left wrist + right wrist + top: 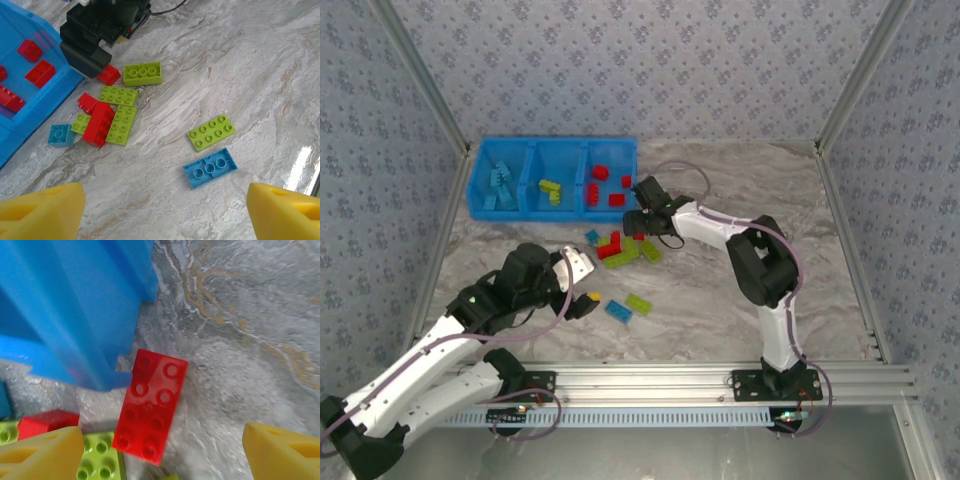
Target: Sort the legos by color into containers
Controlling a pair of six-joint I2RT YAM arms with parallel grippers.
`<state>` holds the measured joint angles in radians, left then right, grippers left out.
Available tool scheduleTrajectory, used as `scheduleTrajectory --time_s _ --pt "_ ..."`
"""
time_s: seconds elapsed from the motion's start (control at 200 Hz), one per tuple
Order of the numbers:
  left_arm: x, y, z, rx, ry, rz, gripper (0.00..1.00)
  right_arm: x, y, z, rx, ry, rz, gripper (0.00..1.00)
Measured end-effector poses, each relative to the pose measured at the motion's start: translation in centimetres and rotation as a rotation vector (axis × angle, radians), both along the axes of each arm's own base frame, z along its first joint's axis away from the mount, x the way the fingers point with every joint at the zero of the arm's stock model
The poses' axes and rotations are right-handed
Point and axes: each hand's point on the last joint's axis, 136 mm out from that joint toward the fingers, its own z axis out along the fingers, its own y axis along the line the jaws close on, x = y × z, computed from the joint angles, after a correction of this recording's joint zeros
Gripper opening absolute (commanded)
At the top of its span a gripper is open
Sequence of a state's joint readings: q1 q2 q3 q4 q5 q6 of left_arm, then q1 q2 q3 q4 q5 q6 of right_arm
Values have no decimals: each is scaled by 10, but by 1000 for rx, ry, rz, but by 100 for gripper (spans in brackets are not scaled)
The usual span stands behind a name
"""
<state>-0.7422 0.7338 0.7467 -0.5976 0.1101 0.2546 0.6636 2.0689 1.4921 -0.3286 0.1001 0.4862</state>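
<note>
Two claws, both spread wide and pinching nothing.

Left gripper [587, 281]: yellow fingertips [45, 207] far apart, with bare marble table [150, 200] between them. Just ahead of this claw, a light blue brick [210, 167] flat on the table, upside down. Directly beyond it, a lime green brick [211, 132], the two lying just beside each other. Further ahead and toward the left of this claw, a loose heap of legos [107, 112]: lime green plates, red bricks and one small light blue piece at the near-left edge.

Right gripper [638, 208]: low over the far end of the same heap, just beside the near right corner of the blue tray [477, 185]. Fingers [40, 452] wide apart here too. Between them, closer to the finger at the left of the wrist view, a red brick [150, 405], flat, studs up, a little turned, apart from both fingers. Far end of it just beside the tray corner; touching or not, cannot tell. Next to that same finger, a small red block [47, 422] and a lime green plate [100, 460].

Ahead of the right claw, three tray compartments: light blue bricks at the left, lime green in the middle, red in the one nearest this claw.
</note>
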Motion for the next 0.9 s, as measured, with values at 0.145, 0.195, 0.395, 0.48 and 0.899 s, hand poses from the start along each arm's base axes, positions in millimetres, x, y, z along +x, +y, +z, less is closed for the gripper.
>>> scheduleTrajectory --time_s 0.145,0.195,0.395,0.48,0.899 --pt "2 2 -1 11 -6 9 94 1 2 -28 -49 20 -27 64" --pt "2 2 -1 12 -6 11 94 4 -1 -28 -56 13 -49 58" --pt "2 3 -1 14 -9 15 95 5 -11 -30 -59 -1 -87 39" --pt "2 3 -1 14 -9 15 95 -2 -19 -28 -64 -4 -90 32" --pt "20 24 3 33 -92 153 99 -58 -55 72 3 -161 -56 28"
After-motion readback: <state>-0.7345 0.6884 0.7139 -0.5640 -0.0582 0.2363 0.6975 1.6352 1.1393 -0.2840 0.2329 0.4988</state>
